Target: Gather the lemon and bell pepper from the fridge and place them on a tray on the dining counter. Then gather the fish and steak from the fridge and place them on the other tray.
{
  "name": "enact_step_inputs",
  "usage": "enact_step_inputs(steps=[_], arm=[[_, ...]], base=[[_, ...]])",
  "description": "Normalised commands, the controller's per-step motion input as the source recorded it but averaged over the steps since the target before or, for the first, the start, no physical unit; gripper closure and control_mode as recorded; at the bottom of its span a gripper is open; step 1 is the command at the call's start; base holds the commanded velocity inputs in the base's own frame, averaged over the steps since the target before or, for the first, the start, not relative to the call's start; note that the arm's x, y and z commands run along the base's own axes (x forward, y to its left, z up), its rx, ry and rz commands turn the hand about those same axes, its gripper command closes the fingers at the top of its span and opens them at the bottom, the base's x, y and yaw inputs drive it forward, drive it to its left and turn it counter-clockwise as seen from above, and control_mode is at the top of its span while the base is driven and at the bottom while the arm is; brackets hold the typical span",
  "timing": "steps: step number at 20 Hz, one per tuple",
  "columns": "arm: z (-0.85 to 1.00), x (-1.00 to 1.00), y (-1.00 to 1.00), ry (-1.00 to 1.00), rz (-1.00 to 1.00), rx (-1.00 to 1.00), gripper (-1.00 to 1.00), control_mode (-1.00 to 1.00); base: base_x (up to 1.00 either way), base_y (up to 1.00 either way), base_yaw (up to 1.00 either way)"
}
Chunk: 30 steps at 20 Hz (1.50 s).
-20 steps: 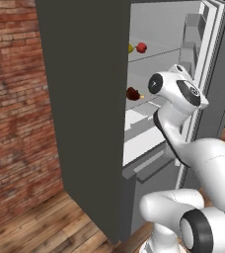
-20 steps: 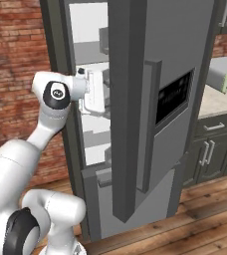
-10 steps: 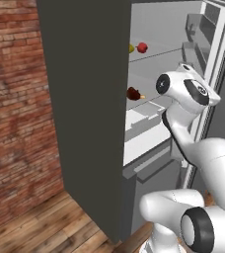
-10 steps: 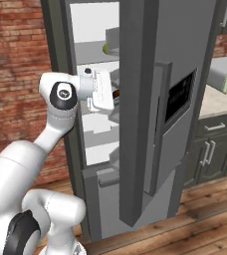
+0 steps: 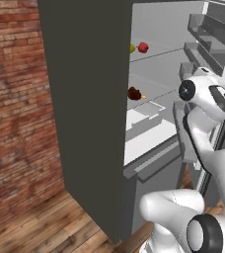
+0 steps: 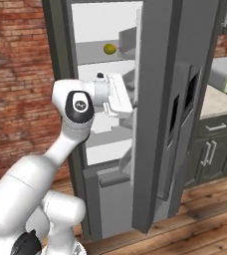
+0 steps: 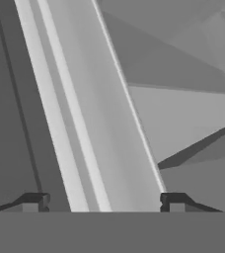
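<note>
Room: red brick wall (image 5: 16, 113) on the left, wooden plank floor (image 5: 50, 230) below
Fridge (image 5: 85, 108): doors swung open, white inside with shelves
Lemon (image 6: 109, 48): on an upper shelf, partly hidden by the fridge's side wall in the left base view
Bell pepper (image 5: 143, 47): same shelf, just beside the lemon
Steak (image 5: 134, 93): one shelf lower, close to the side wall
Gripper (image 7: 103, 201): fingers spread wide, nothing between them, facing grey fridge panels
Arm: wrist raised at middle-shelf height inside the opening
</note>
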Motion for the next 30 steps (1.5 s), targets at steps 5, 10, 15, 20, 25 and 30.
enact_step_inputs(steps=[5,10,15,20,25,30], arm=[[0.00,0.23,-1.00,0.14,-0.08,-0.02,-1.00,-1.00],[0.02,0.44,-1.00,0.20,-0.11,0.00,-1.00,-1.00],[0.05,0.52,-0.99,0.21,-0.12,0.00,-1.00,-1.00],[0.07,0.28,-0.73,0.12,-0.09,0.00,-1.00,-1.00],[0.01,-0.81,0.11,0.00,-0.07,0.04,-1.00,-1.00],[0.00,-1.00,0.73,-0.01,-0.08,0.01,-1.00,-1.00]], base=[[0.00,0.00,0.00],[0.00,0.00,0.00],[0.00,0.00,0.00],[0.00,0.00,0.00],[0.00,0.00,0.00],[0.00,0.00,0.00]])
